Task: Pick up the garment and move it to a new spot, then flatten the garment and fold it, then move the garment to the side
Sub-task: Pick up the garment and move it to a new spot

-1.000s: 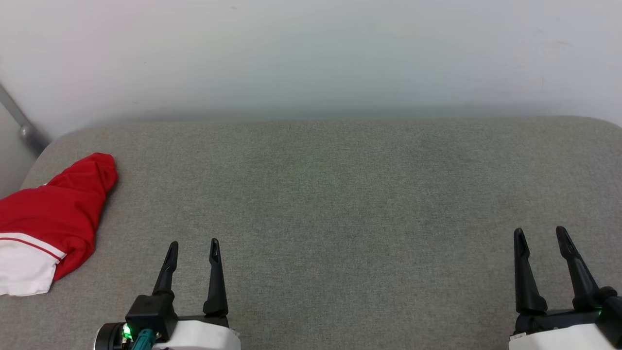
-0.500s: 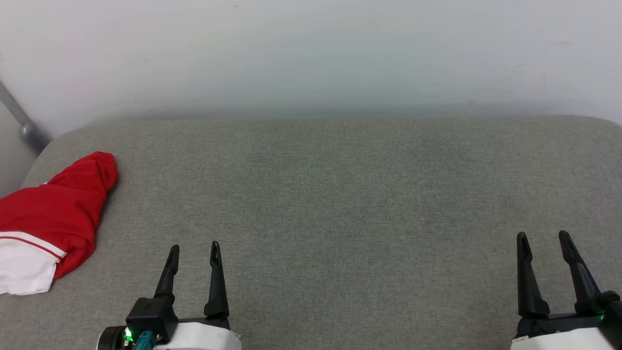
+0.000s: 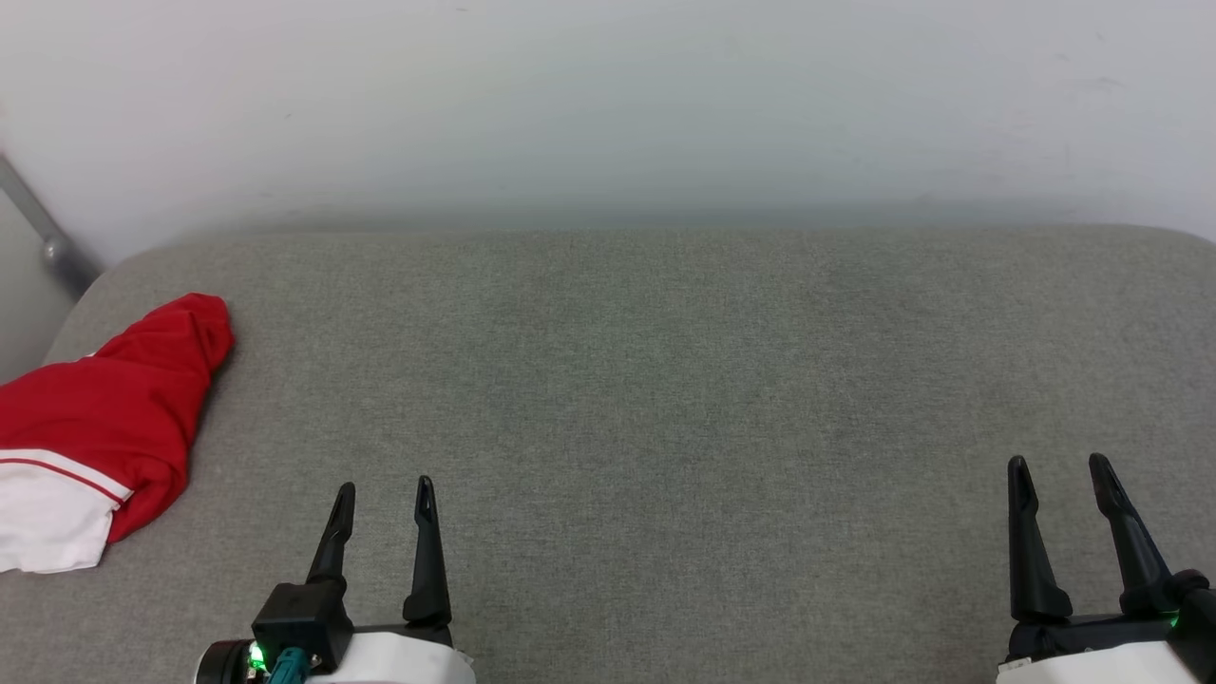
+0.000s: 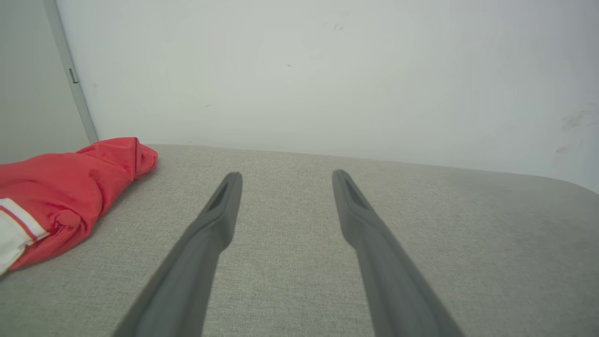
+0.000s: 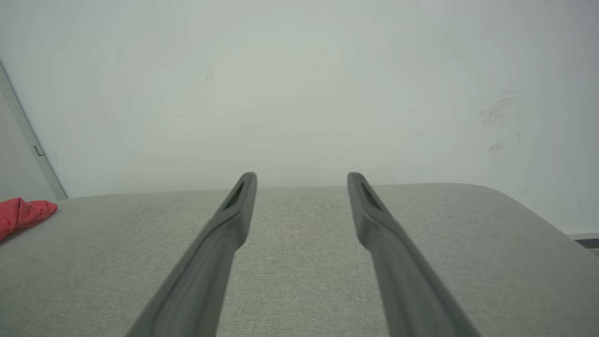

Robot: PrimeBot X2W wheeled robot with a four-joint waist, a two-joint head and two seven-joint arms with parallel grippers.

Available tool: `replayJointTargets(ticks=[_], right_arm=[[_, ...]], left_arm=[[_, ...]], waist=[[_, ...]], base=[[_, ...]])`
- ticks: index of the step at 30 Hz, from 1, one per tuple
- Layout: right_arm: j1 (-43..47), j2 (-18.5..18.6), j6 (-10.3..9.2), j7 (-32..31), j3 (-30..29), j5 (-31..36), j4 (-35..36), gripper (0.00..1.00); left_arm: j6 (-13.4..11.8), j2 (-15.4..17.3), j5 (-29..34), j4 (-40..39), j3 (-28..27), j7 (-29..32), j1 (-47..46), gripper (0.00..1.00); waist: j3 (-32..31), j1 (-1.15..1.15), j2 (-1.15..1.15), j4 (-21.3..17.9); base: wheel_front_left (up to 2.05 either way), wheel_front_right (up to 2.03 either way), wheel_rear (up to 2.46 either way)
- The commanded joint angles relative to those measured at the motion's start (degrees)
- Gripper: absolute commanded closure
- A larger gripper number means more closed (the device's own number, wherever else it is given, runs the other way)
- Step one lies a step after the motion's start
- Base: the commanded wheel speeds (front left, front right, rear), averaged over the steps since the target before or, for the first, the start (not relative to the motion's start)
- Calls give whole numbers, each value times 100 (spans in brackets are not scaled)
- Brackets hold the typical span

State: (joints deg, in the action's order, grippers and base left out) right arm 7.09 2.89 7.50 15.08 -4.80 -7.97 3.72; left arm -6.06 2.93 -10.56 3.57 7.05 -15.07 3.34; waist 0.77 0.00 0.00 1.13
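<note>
The garment (image 3: 104, 418), bright red with a white panel edged by a thin red stripe, lies bunched at the far left of the grey cushioned surface (image 3: 646, 380). In the left wrist view the garment (image 4: 65, 187) sits left of the fingers, and in the right wrist view the garment (image 5: 23, 213) peeks in at the left edge. My left gripper (image 3: 385, 490) is open near the front edge, right of the garment and apart from it, with nothing between its fingers. My right gripper (image 3: 1057, 465) is open at the lower right, also holding nothing.
A pale wall (image 3: 608, 104) rises just behind the surface. A grey metal bar (image 3: 43, 237) slants down at the far left corner. The surface's rounded right end (image 5: 529, 210) drops off beside the right gripper.
Both grippers have stayed essentially in place. The garment lies as before.
</note>
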Motion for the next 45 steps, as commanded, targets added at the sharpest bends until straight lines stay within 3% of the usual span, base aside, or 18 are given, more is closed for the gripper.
replayJointTargets(ticks=[1,11,34,45], right_arm=[[50,-3,-2,14,5,3,-4,0],[82,-3,-2,14,22,41,29,0],[41,-3,-3,14,52,219,130,0],[-4,-3,-3,14,105,299,130,0]], left_arm=[[-10,-6,22,14,4,-16,27,0],[-33,-5,25,75,-15,-16,-94,0],[-425,-6,42,-13,-270,-16,-167,0],[-540,-7,1,-95,-348,-16,-123,0]], waist=[[1,0,0,10],[26,0,0,386],[188,0,0,2343],[258,0,0,2876]], base=[[0,0,0],[0,0,0],[0,0,0],[0,0,0]])
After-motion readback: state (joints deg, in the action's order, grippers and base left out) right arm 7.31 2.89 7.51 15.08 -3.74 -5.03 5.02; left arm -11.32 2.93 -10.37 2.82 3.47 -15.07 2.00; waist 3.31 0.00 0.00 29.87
